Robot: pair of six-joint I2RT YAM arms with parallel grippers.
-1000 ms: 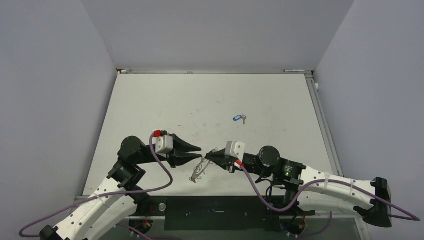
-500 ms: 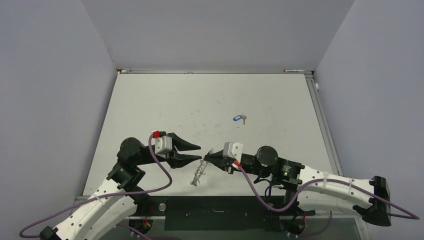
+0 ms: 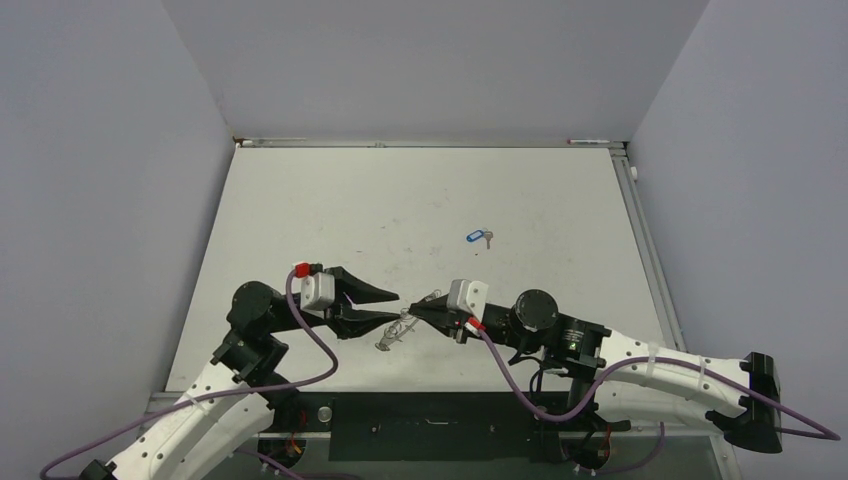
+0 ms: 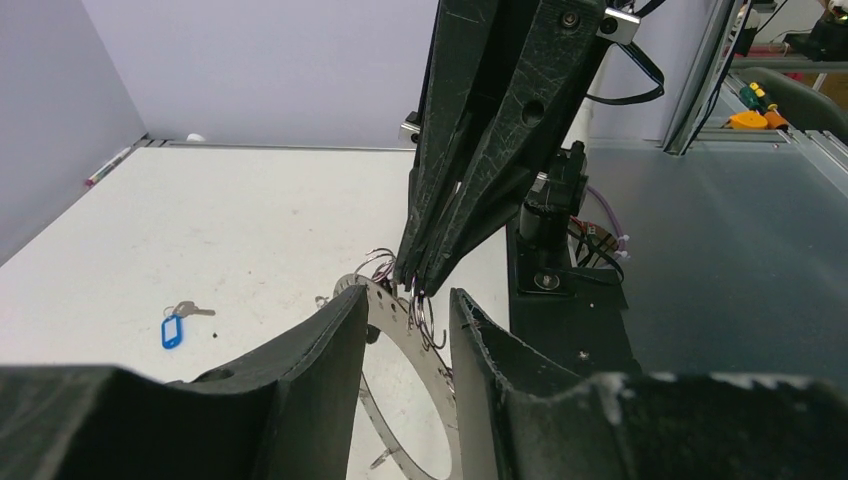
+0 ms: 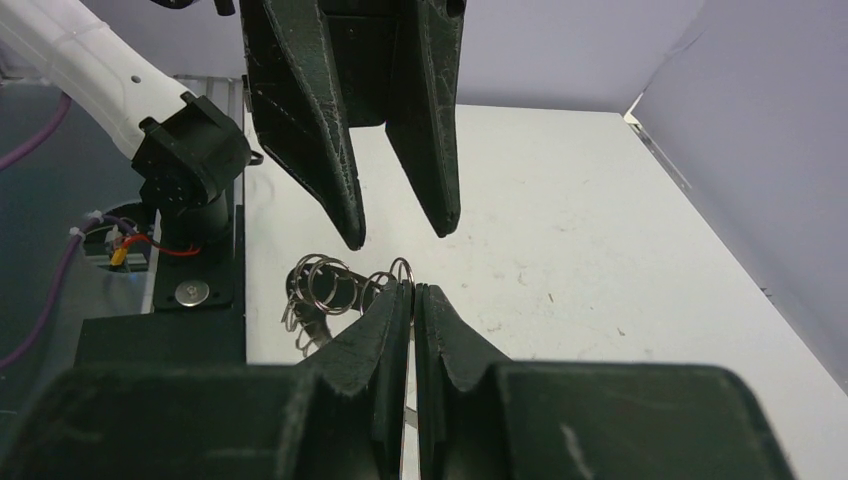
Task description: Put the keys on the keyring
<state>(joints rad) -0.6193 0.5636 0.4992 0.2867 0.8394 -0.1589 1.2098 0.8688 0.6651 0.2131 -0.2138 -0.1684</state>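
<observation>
Pinching keyring (image 4: 398,332) rim w/ right claw (image 5: 413,291) — left claw (image 3: 398,306) agape astride it.

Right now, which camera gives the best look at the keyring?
The left wrist view: the keyring shows its flat grey band, wide hole and wire loops up close. In the top external view the keyring is only a small thin glint. In the right wrist view the keyring shows mostly loops, its band barely visible.

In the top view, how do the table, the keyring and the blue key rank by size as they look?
1. table
2. keyring, tilted and partly hidden
3. blue key, clearly smallest
The keyring sits raised, nearer the camera, but the order holds anyway.
</observation>
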